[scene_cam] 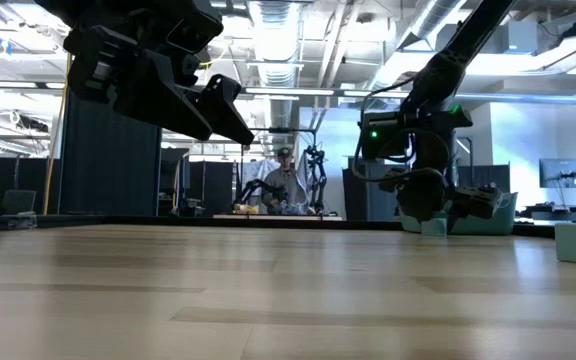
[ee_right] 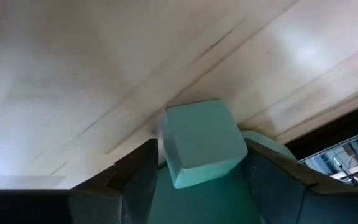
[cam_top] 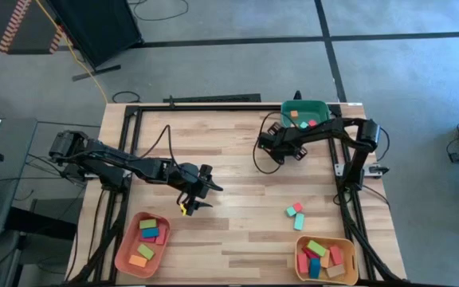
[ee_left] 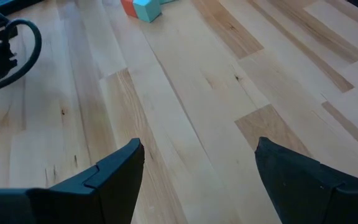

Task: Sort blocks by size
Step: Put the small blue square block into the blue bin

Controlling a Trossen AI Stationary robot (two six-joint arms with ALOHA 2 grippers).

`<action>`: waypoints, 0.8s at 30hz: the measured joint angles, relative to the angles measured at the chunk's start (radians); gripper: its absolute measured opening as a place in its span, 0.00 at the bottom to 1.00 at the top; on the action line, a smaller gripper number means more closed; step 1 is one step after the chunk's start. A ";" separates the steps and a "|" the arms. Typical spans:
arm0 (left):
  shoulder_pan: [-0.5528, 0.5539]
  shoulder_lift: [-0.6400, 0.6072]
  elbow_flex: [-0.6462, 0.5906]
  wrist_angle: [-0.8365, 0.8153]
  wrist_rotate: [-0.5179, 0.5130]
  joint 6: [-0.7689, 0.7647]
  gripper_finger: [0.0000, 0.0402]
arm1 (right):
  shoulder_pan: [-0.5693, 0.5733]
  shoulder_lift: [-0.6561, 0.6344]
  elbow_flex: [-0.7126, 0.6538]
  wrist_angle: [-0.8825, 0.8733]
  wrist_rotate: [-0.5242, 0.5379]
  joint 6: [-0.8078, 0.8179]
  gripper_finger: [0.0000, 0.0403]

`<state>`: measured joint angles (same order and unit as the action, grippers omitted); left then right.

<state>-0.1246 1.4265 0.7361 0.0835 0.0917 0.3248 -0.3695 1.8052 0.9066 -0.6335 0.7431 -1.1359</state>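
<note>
My right gripper (cam_top: 271, 147) is low over the table, just left of the green tray (cam_top: 317, 106), which holds a few small blocks. Its fingers stand apart on either side of a teal block (ee_right: 197, 137). In the low view that teal block (scene_cam: 433, 227) sits at table height beside the green tray (scene_cam: 488, 215). My left gripper (cam_top: 202, 191) hovers open over bare wood at mid-table, nothing between its fingers (ee_left: 197, 149). A red and a teal block (cam_top: 296, 215) lie loose on the table at the near right. My right gripper has the teal block between its two fingers, which slant down at it from the table's right. I cannot tell whether the fingers (ee_right: 135, 171) touch the block's sides.
A salmon tray (cam_top: 126, 239) with several blocks stands at the near left. A yellow tray (cam_top: 300, 259) with several blocks stands at the near right. Bare wood lies between the two arms. A person sits far behind the table (scene_cam: 283, 185).
</note>
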 joint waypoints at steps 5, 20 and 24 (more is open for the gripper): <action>0.000 0.000 0.000 0.011 0.000 -0.001 0.73 | 0.000 0.017 0.001 0.036 0.000 0.005 0.53; 0.000 0.000 0.000 0.019 0.004 -0.006 0.73 | 0.069 0.078 0.006 0.032 0.095 0.105 0.42; 0.000 0.000 0.000 0.022 0.004 -0.007 0.73 | 0.113 0.062 0.045 -0.011 0.066 0.177 0.41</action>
<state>-0.1246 1.4265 0.7361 0.1051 0.0959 0.3180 -0.2570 1.8668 0.9511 -0.6443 0.8086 -0.9594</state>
